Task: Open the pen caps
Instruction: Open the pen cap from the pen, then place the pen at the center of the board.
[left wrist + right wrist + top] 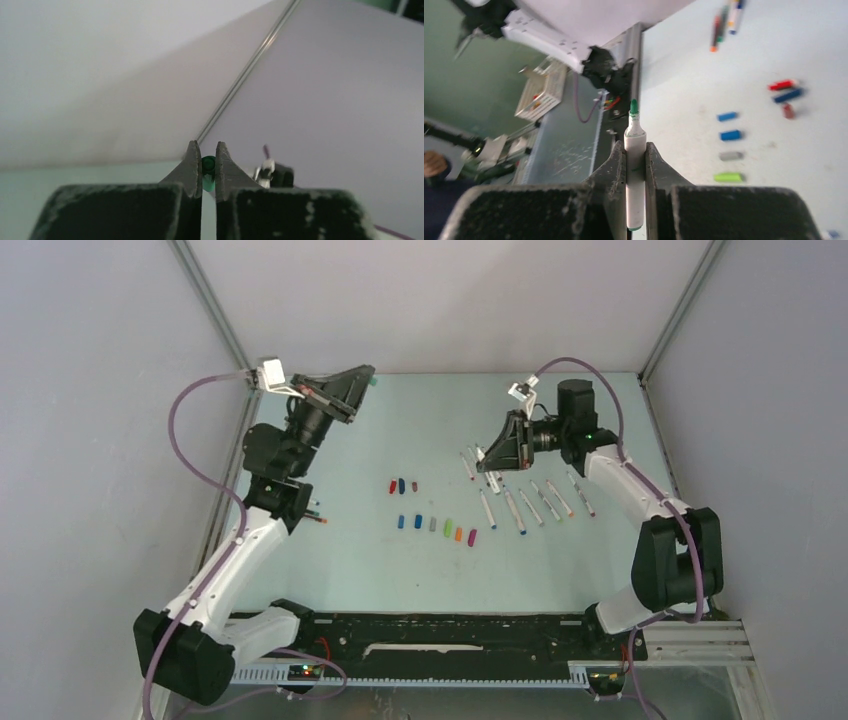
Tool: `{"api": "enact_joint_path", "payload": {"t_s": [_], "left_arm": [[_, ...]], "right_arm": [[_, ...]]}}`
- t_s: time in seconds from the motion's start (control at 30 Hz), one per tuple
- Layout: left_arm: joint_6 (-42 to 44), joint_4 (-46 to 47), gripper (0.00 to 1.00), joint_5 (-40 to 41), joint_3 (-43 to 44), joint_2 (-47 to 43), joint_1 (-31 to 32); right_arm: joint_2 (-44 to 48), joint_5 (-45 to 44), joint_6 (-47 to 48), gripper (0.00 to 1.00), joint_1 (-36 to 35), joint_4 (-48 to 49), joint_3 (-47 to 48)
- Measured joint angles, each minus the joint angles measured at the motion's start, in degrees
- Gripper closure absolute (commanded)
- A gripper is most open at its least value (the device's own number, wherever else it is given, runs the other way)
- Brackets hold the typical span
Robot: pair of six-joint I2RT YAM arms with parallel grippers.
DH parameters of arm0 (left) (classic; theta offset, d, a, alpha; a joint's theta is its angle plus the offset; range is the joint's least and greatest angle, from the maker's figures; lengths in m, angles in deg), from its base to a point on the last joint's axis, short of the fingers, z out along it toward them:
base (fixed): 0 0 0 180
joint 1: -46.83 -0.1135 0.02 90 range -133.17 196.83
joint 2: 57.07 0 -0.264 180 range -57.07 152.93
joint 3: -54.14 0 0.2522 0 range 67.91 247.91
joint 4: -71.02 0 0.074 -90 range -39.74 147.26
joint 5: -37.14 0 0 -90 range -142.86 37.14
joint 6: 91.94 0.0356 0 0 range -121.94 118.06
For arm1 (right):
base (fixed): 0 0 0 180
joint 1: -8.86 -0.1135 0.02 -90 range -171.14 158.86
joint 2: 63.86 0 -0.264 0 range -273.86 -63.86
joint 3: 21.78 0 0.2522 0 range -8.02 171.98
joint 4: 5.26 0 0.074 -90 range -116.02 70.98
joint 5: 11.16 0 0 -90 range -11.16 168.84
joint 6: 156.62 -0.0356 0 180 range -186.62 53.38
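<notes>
The green pen (634,132) was uncapped.
Left gripper (208,154) pinched the green cap (208,166), right gripper (636,148) clamped the green pen; both were best lowered flat onto the desk (400,440) before release.

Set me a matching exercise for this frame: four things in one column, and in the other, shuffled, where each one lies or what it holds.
Things:
1. left gripper
2. right gripper
3. lime cap
4. loose pens

Place or state:
A. on the table, between a grey cap and an orange cap
B. shut on a white pen with a bare green tip
C. on the table, beside the right arm
D. shut on a small green cap

Pairs: 1-D, 2-B, 3-A, 4-C
</notes>
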Motion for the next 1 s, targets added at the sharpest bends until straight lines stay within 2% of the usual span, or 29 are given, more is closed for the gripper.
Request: {"api": "enact_joint_path", "payload": {"t_s": [0.17,0.3,0.43,0.6,0.83,1.0], "left_arm": [[-2.7,-10.2,1.0,-1.5,-5.8,-0.8,-1.5],[-3.0,-18.5,1.0,-3.5,-7.4,-0.7,-1.6],[-3.0,-23.2,1.0,-5.5,-7.7,0.5,-1.6],[-3.0,-25.1,1.0,-8.5,-8.9,4.6,-1.6],[-3.1,-25.8,1.0,-10.5,-9.7,7.6,-1.6],[-3.1,-25.5,1.0,-11.3,-9.7,8.3,-1.6]], "right_arm": [[0.1,-8.3,8.5,1.0,4.1,-8.1,0.0],[0.2,-20.7,12.9,1.0,4.1,-12.3,0.0],[-1.1,-33.9,13.1,1.0,4.0,-13.7,0.7],[-12.1,-46.2,13.1,1.0,4.2,-18.5,9.8],[-24.9,-54.6,14.1,0.97,4.5,-26.5,20.8],[-31.3,-57.4,14.6,0.94,4.5,-30.8,26.7]]}}
